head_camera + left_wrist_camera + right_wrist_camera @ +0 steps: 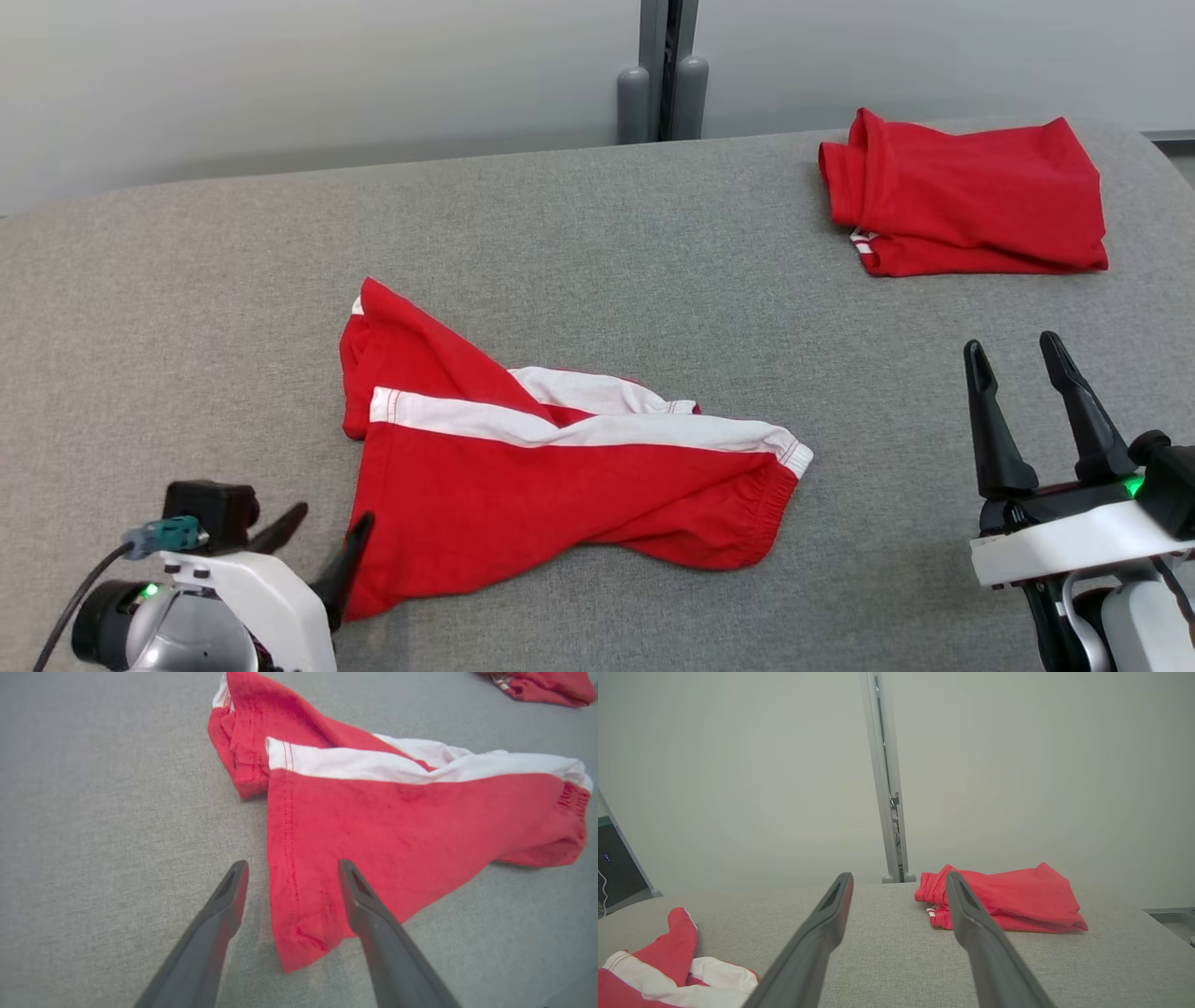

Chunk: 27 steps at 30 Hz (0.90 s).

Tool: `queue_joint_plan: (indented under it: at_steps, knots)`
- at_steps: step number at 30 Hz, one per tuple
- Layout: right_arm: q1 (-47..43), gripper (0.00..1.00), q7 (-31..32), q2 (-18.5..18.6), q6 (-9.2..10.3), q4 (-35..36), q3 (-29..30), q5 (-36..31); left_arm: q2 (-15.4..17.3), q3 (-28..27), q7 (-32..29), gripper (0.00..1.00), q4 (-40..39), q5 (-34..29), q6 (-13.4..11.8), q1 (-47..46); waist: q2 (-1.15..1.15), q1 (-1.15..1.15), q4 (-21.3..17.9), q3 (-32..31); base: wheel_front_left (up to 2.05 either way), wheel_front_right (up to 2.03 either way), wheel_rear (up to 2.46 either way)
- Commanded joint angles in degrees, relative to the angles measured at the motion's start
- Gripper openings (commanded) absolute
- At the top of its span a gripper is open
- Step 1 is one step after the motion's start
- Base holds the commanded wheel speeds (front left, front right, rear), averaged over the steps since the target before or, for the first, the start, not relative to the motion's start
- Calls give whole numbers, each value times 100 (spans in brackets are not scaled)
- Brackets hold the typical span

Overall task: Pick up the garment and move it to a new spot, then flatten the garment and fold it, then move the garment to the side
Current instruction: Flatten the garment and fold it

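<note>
A red garment (560,476) with a white side stripe lies rumpled and partly spread on the grey padded surface (187,308), near the middle. It also appears in the left wrist view as the garment (397,826) and at the lower left of the right wrist view as the garment (668,970). My left gripper (334,515) is open at the garment's near left corner. In the left wrist view my left gripper (293,865) has that corner lying flat between and under its spread fingers, not pinched. My right gripper (1011,343) stands open at the lower right, well clear of the garment, with nothing between its fingers (831,914).
A second red garment (966,196), folded, rests at the far right of the surface, seen too as the folded garment (1008,900). A pale wall with a grey vertical post (667,70) runs behind the surface. The surface's right edge curves off beyond the folded piece.
</note>
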<state>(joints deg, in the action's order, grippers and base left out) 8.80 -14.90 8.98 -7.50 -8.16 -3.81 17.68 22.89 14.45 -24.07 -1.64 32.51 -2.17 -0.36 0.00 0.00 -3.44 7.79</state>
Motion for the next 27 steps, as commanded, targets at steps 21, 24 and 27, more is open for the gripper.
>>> queue_joint_plan:
  at_steps: [21, 24, 27]
  knots:
    - [-66, 100, -22, -14, 0, -28, -50, 58, -421, -248, 1346, 100, -278, -347, -484, 17, 0, 0, -109, -153, 0, 0, 0]
    - [-72, 100, -22, -11, -1, -26, -35, 58, -492, -355, 1826, 100, -250, -423, -535, -26, 0, 0, -91, -159, 0, 0, 0]
    - [-58, 100, -22, -32, 0, -19, -49, 42, -579, -416, 2159, 100, -208, -473, -561, -77, 0, 0, -58, -167, 0, 0, 0]
